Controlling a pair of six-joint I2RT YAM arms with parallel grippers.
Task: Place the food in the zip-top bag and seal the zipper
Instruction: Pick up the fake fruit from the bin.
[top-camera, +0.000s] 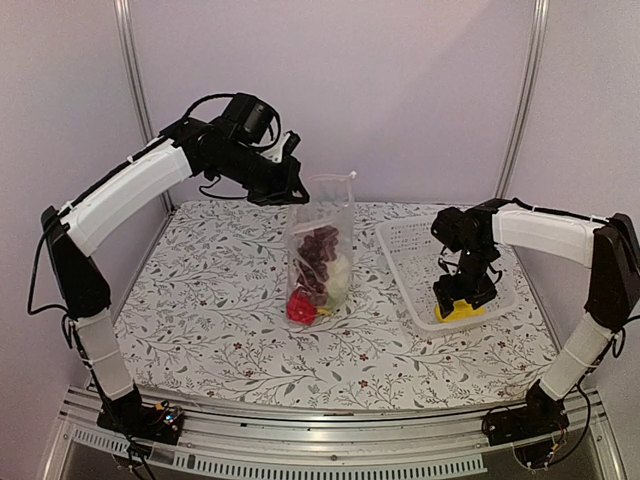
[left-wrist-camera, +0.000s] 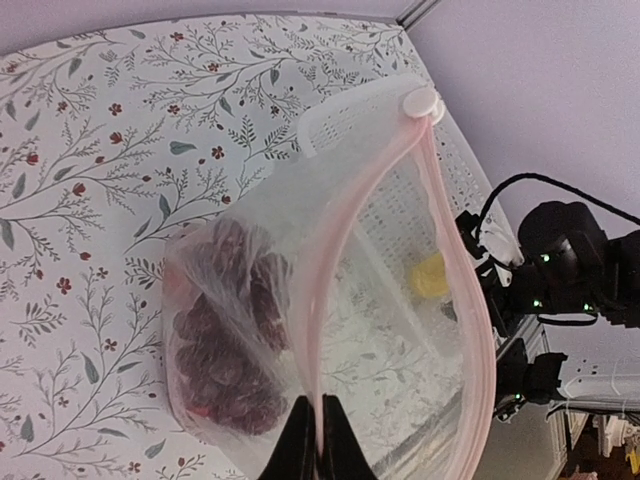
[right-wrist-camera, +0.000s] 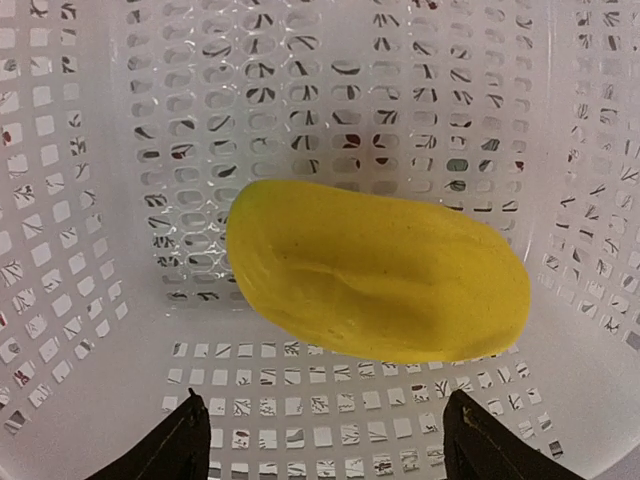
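Observation:
The clear zip-top bag (top-camera: 320, 250) stands upright mid-table with its mouth open. It holds the purple grape bunch (top-camera: 322, 248), the red pepper (top-camera: 299, 307) and something white low down. My left gripper (top-camera: 287, 186) is shut on the bag's pink zipper strip (left-wrist-camera: 335, 250) and holds the top edge up; its fingertips (left-wrist-camera: 320, 432) pinch the strip. The grapes (left-wrist-camera: 225, 340) show through the plastic. A yellow food piece (right-wrist-camera: 375, 270) lies in the white mesh basket (top-camera: 410, 245). My right gripper (right-wrist-camera: 325, 435) is open just above it, one finger on each side.
A white slider tab (left-wrist-camera: 422, 102) sits at the far end of the zipper. The right arm (left-wrist-camera: 570, 260) shows beyond the bag. The floral tablecloth (top-camera: 200, 300) covers the table. Metal posts stand at the back corners.

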